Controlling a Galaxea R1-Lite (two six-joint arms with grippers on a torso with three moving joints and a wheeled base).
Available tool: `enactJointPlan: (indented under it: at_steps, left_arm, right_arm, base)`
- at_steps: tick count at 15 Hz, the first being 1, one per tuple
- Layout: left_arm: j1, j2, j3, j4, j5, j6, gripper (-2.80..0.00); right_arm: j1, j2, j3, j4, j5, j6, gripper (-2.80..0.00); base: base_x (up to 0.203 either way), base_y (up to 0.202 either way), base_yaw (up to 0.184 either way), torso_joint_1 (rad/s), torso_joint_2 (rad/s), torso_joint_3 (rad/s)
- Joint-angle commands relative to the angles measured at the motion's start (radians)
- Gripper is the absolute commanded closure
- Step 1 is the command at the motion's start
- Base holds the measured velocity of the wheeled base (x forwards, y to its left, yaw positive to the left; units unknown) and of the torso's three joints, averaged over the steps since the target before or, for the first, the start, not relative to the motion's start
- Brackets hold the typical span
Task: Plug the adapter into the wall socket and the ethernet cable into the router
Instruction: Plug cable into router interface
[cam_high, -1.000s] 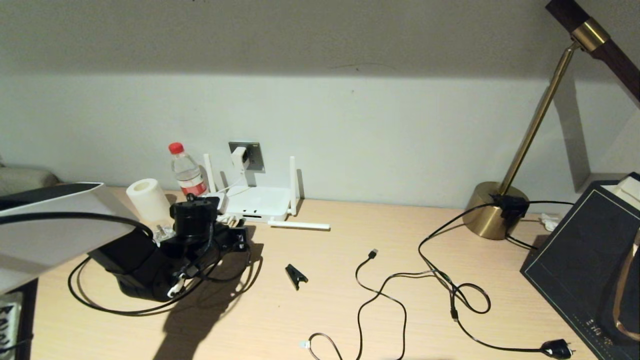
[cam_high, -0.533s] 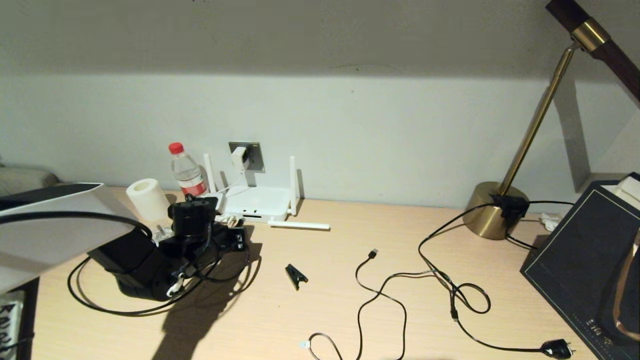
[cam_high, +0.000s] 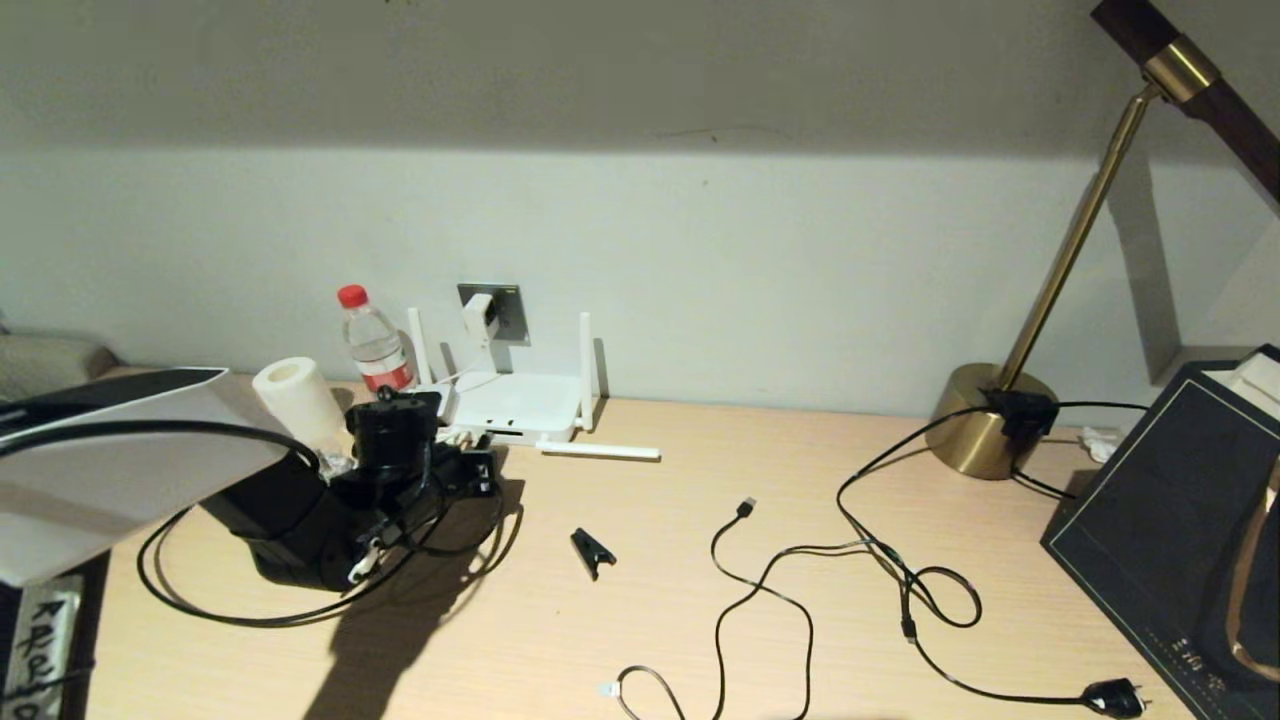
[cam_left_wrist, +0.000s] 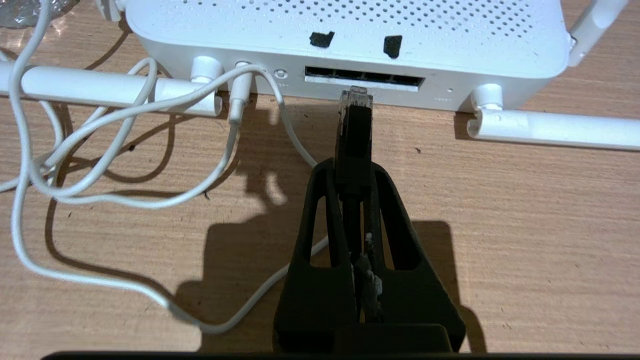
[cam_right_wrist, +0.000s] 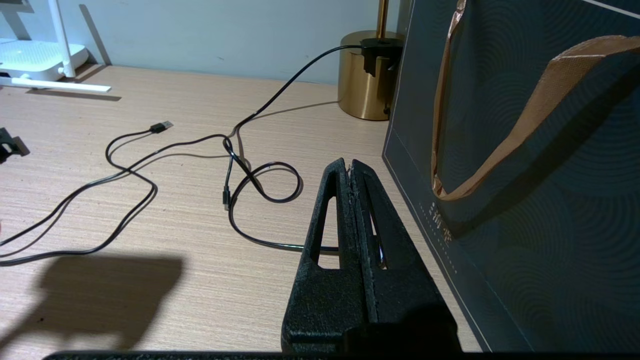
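Ethernet cable clamped in your left gripper, clip tip touching the router port slot; right gripper pinched empty.

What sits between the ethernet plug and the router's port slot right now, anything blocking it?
Nothing visible. The left gripper holds the ethernet cable with its clear connector right at the router port slot. The adapter's white cord loops off to one side, clear of that path.
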Motion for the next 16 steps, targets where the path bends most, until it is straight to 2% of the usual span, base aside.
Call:
enactJointPlan:
  at_steps: [1, 9, 16]
  left_arm:
    - [0.010, 0.035, -0.024, -0.004, 0.001, 0.000, 0.00]
    - [0.014, 0.098, -0.102, -0.001, 0.000, 0.000, 0.00]
    - [0.018, 0.104, -0.112, -0.001, -0.003, 0.000, 0.00]
  right_arm:
    - [0.000, 0.000, 0.035, -0.001, 0.000, 0.000, 0.00]
    - [0.000, 0.000, 0.035, -0.001, 0.000, 0.000, 0.00]
    - [0.000, 0.000, 0.035, -0.001, 0.000, 0.000, 0.00]
  base:
    - [0.000, 0.000, 0.000, 0.000, 0.00, 0.000]
    - [0.000, 0.000, 0.000, 0.000, 0.00, 0.000]
    - [0.000, 0.000, 0.000, 0.000, 0.00, 0.000]
